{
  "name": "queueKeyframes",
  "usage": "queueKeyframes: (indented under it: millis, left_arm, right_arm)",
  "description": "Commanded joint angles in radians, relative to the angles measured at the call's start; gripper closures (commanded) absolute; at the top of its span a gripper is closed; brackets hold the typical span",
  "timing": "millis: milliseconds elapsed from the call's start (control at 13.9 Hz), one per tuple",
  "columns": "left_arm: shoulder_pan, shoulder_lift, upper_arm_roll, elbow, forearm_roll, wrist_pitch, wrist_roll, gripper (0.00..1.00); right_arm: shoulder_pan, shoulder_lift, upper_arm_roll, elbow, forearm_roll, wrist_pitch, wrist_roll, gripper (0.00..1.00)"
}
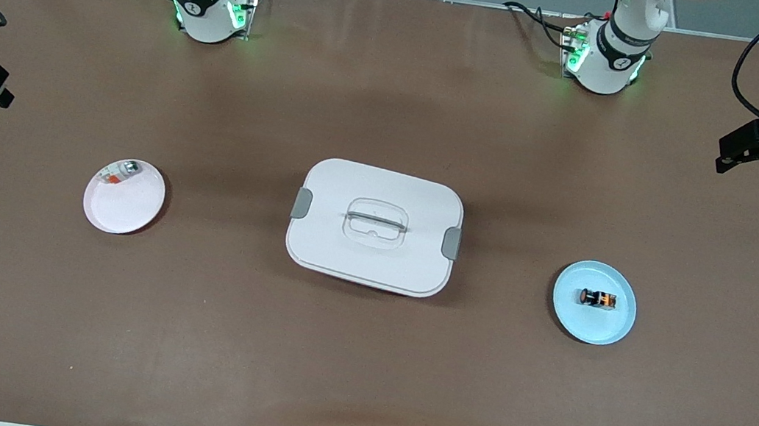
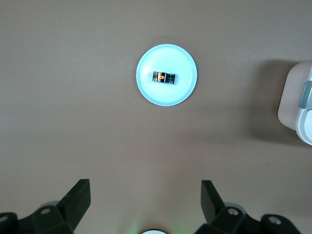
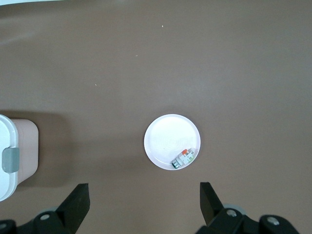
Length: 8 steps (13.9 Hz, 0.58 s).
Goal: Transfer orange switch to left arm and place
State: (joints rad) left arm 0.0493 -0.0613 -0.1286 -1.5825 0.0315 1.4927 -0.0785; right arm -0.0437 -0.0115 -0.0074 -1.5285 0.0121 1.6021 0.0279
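The tiny, light, hard switch (image 1: 597, 298) lies on the white plate (image 1: 614, 332) beside the box (image 1: 374, 227); both hands, left (image 2: 146, 204) and right (image 3: 145, 205), hang open, so pinch its whitish middle.

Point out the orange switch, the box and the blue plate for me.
orange switch (image 1: 597, 298), front view, middle of its body.
box (image 1: 410, 262), front view, bare lid surface near its corner.
blue plate (image 1: 570, 310), front view, bare surface beside the dark thing.
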Motion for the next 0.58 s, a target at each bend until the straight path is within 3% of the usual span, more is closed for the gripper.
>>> queueKeyframes:
  millis: [0,505]
  left_arm:
    - [0.0,-0.011,-0.002,0.007,-0.019,-0.019,0.013,0.0]
    - [0.0,-0.009,0.0,0.024,-0.019,-0.046,-0.004,0.0]
  right_arm:
    - [-0.013,0.013,0.017,0.024,-0.032,-0.028,-0.009,0.0]
    - [-0.018,0.013,0.017,0.024,-0.032,-0.041,-0.009,0.0]
